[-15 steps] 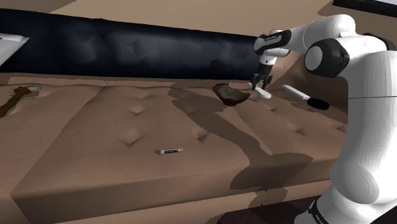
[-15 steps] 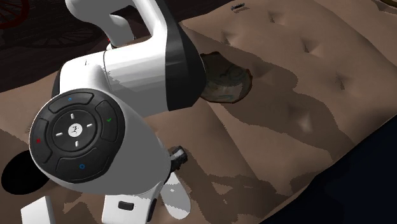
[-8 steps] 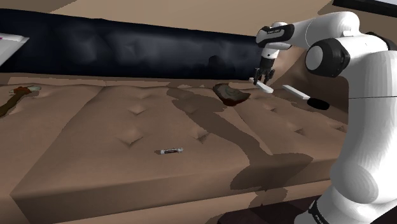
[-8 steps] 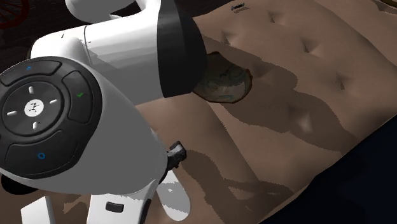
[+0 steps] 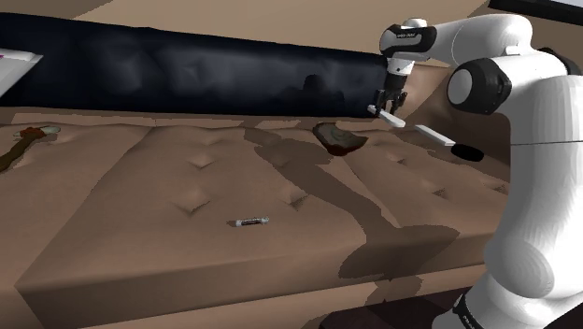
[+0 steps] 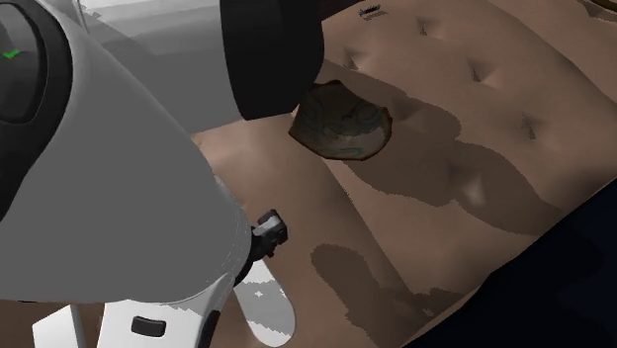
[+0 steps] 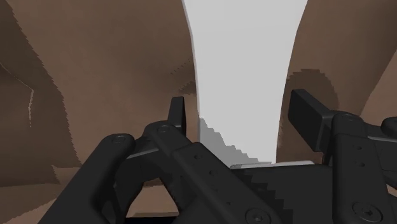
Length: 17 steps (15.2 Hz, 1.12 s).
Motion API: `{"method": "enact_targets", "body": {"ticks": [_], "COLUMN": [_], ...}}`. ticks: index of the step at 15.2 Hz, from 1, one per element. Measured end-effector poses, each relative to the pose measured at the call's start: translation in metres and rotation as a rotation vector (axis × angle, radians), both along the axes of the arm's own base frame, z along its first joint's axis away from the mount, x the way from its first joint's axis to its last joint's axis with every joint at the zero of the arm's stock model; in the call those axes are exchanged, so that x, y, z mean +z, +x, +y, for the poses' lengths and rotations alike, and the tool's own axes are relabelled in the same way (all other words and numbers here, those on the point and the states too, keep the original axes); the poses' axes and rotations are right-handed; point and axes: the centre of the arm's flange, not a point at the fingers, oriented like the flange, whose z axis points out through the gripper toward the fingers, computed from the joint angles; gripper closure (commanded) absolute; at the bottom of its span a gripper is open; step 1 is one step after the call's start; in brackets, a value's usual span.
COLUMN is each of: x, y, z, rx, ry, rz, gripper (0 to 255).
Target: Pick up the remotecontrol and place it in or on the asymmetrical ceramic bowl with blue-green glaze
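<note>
The tufted brown cushion (image 5: 187,178) spreads under me, with a dark blue bolster (image 5: 187,70) running along its far edge. My white arm (image 5: 486,56) reaches up and to the shoulder view's left. In the second exterior view it looms close, and a small green tick shows on its dark button pad (image 6: 12,49).

The bowl (image 5: 338,137) sits on the cushion near the bolster. It is brown at the rim and mottled grey inside (image 6: 341,124).

My hand (image 5: 382,105) is clamped on the white remote (image 5: 394,121), one black finger (image 7: 177,118) on either side of it (image 7: 245,57). The remote hangs in the air, clear of the cushion, just to the shoulder view's right of the bowl and not touching it.

Further right a white tool with a black handle (image 5: 447,141) lies flat on the cushion. A brownish object (image 5: 23,142) lies at the far left. A small dark stick (image 5: 250,221) lies well apart from the bowl, toward the front.
</note>
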Motion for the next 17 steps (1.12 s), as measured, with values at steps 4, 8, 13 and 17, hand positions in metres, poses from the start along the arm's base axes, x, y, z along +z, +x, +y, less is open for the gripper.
{"method": "enact_targets", "body": {"ticks": [4, 8, 13, 17], "x": [0.022, 0.043, 0.065, 0.068], "y": [0.0, 0.0, 0.0, -0.001], "z": [0.001, 0.002, 0.008, 0.053], "rx": [0.0, 0.0, 0.0, 0.0], "ry": [0.0, 0.0, 0.0, 0.0], "rz": [0.0, 0.0, 0.001, 0.0], "gripper": [255, 255, 255, 255]}}
